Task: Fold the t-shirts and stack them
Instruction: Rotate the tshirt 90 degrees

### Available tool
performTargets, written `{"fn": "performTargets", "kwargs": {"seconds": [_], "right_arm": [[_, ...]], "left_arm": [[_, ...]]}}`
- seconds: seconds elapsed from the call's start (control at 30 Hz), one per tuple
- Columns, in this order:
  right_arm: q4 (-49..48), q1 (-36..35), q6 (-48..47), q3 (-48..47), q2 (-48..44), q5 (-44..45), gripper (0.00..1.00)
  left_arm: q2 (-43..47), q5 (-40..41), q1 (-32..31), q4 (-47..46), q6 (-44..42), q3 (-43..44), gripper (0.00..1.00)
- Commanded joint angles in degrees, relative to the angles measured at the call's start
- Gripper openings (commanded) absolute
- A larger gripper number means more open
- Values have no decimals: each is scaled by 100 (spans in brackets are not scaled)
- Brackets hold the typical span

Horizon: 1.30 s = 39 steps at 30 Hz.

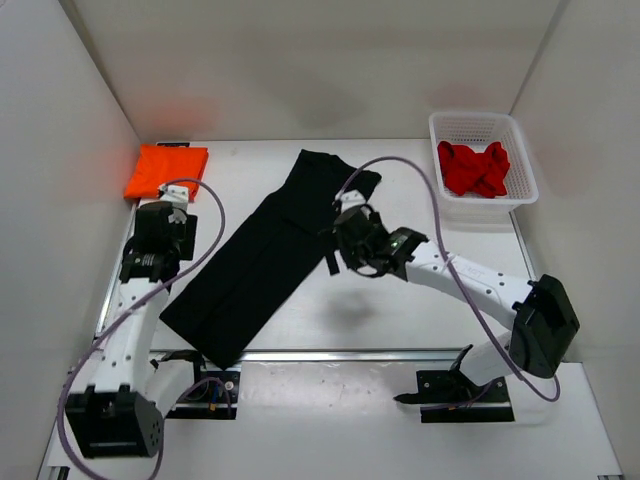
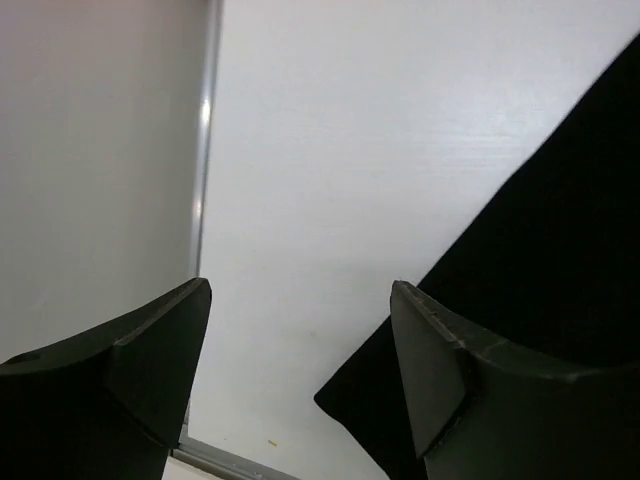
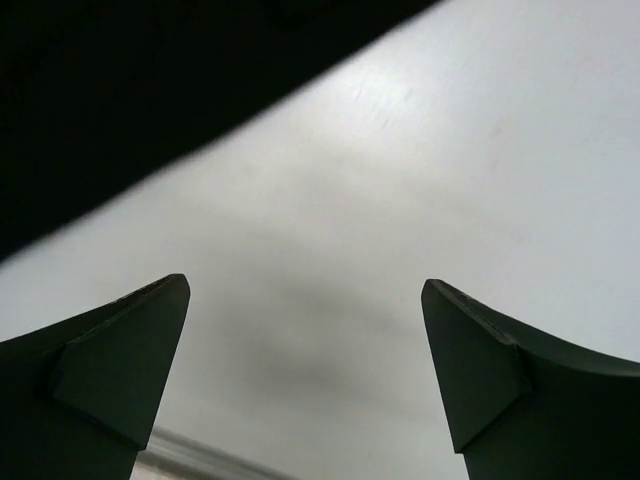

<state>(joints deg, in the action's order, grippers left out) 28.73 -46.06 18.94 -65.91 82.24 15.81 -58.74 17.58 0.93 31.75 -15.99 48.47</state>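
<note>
Black t-shirt (image 1: 262,262): long soft folded strip, diagonal across the middle. Orange t-shirt (image 1: 165,171) is a neat square at 10 o'clock, red t-shirt (image 1: 474,168) crumpled in the mesh basket (image 1: 527,188) at 2. Left gripper (image 2: 300,300) and right gripper (image 3: 305,290) both gape empty, clearest from the wrist views.

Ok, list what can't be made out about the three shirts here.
Black t-shirt: top view, the right gripper covers part of its right long edge; both wrist views crop it at the frame edge.
Red t-shirt: top view, bunched in the basket, so its underside and shape are hidden.
Orange t-shirt: top view, too small to count fold layers; the left gripper overlaps its near edge.
</note>
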Motion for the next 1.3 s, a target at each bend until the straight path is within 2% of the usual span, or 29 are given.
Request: {"fn": "performTargets", "kwargs": {"seconds": [0.0, 0.1, 0.17, 0.23, 0.33, 0.4, 0.47, 0.57, 0.63, 0.7, 0.8, 0.83, 0.87, 0.9, 0.93, 0.97, 1.03, 1.1, 1.13, 1.27], "right_arm": [[667, -918, 434, 34, -120, 887, 99], [880, -1921, 777, 113, -68, 1512, 99], [679, -2179, 1399, 288, -111, 1321, 99], [22, -2450, 1875, 726, -312, 1179, 99], [-710, -2792, 2936, 922, -166, 801, 99], [-510, -2960, 3446, 582, 265, 730, 98], [-115, -3241, 3677, -173, 896, 756, 96], [551, -3488, 3739, -1306, 1801, 827, 93], [957, -3462, 4090, -1747, 2250, 530, 87], [959, -3400, 4380, -1820, 2472, 371, 79], [861, -3287, 4794, -1994, 2709, 300, 44], [932, -3286, 4942, -2092, 2823, 273, 26], [1098, -3260, 5074, -2362, 3033, 282, 12], [1230, -3251, 5137, -2609, 3305, 186, 9], [1284, -3260, 5259, -2733, 3421, 63, 7], [1232, -3260, 5286, -2969, 3692, -7, 10], [1336, -3339, 5462, -3392, 3983, 53, 22], [1958, -3435, 5550, -4285, 4465, 132, 36], [2117, -3418, 5637, -4490, 4590, 167, 40], [2646, -3383, 5883, -5483, 5293, 36, 41]], "left_arm": [[931, 544, -31, 146, 430, -56, 84], [1838, 579, -14, 437, 588, -118, 87], [2609, 964, -188, 735, 806, -66, 89], [3102, 1282, -487, 1129, 1096, 161, 90], [3640, 1063, -103, 1579, 1439, 540, 91], [3791, 923, -102, 1834, 1546, 751, 92], [3887, 799, 109, 2028, 1694, 1006, 92], [3905, 738, 74, 2143, 1739, 1156, 91], [3923, 720, 4, 2134, 1801, 1200, 91], [3914, 816, -197, 2064, 1783, 1165, 91], [3949, 1115, -549, 1976, 1652, 1121, 90], [3941, 1246, -759, 2002, 1652, 1121, 90], [3967, 1308, -961, 1967, 1599, 1130, 90], [3976, 1335, -1050, 1967, 1608, 1112, 90], [4019, 1379, -1251, 1958, 1599, 1104, 90], [4028, 1440, -1427, 1906, 1442, 1112, 90], [4090, 1537, -1709, 1861, 1397, 1051, 89], [4125, 1573, -1964, 1818, 1344, 1042, 89], [4151, 1590, -2139, 1817, 1309, 1007, 90], [4274, 1730, -2562, 1773, 1282, 875, 90]]}}
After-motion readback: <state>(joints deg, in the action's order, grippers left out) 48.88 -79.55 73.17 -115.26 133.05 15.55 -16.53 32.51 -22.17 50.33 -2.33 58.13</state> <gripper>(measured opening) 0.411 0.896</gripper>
